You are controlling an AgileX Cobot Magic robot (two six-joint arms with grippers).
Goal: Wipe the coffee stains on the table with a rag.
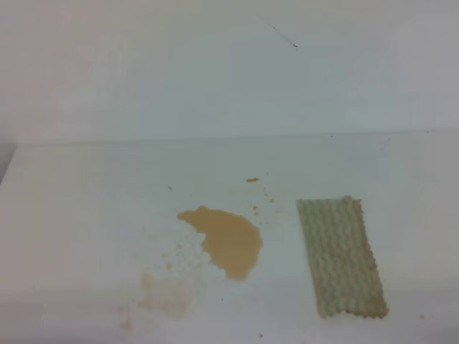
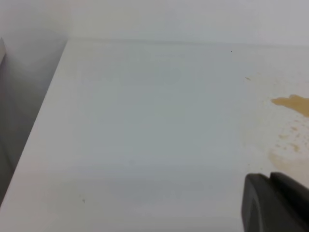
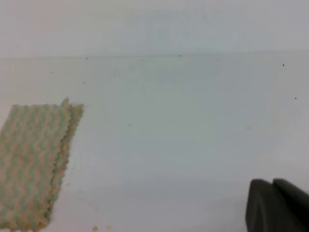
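task not yet begun: the coffee stains (image 1: 228, 240) lie unwiped on the table (image 1: 86, 215); the rag (image 1: 341, 256) lies flat, untouched, just right of them. right claw (image 3: 276, 205) closed, empty; left claw (image 2: 275, 200) aperture cannot be told.

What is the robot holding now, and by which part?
Nothing is held. The rag lies flat on the table, right of the coffee stains, untouched by either claw.
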